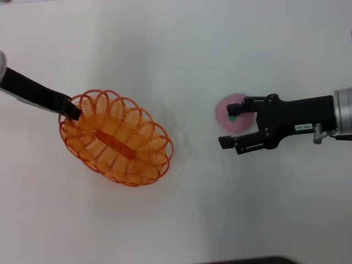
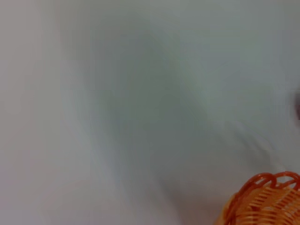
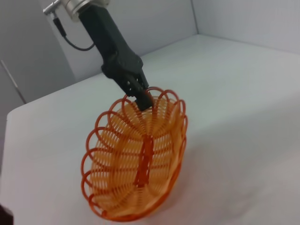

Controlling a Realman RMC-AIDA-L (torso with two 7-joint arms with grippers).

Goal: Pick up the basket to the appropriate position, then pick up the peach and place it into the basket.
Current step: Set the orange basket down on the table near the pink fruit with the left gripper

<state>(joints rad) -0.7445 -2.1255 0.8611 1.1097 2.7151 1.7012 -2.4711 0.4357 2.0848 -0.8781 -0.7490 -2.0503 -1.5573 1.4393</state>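
Now we see the left gripper [image 1: 74,110] at the left of the head view, clamped on the looped rim of the basket [image 1: 118,140] at its upper-left end. In the right wrist view that same gripper [image 3: 143,99] comes down from the upper left of the frame and bites the far rim, and the basket [image 3: 138,161] looks tilted, its near end low toward the worktop [image 3: 243,93]; we cannot tell whether that end touches the surface. The left wrist view catches only a piece of the scalloped rim [image 2: 265,199] in its lower right corner.

Over at the right of the head view we have the right gripper [image 1: 232,124], its fingers spread apart and holding nothing. The upper finger lies across the peach [image 1: 230,113], which sits on the white worktop [image 1: 181,49] at centre right, well apart from the basket. A small green mark shows on the peach beside that finger.
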